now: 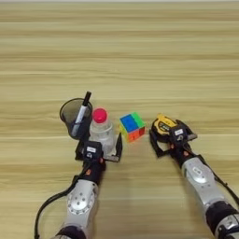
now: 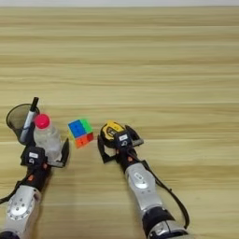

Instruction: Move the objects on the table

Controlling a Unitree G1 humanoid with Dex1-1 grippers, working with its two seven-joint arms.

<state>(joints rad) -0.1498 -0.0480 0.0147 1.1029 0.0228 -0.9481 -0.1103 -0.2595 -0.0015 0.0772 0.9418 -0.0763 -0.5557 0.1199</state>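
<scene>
Standing upright, bottle [image 1: 101,131] sits between left end effector [image 1: 99,148] fingers.

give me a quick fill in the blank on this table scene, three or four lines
1. The bottle has a ____ cap.
2. The left tool is at the bottle; the right tool is at the ____.
3. The marker stands in the black mesh ____.
4. The cube lies between the bottle and the ____.

Missing words: red; tape measure; cup; tape measure

Both views look steeply down from the robot's head onto the broad light wooden table [image 1: 140,46], which fills each picture. They share the near objects; the right eye reaches further right.
</scene>
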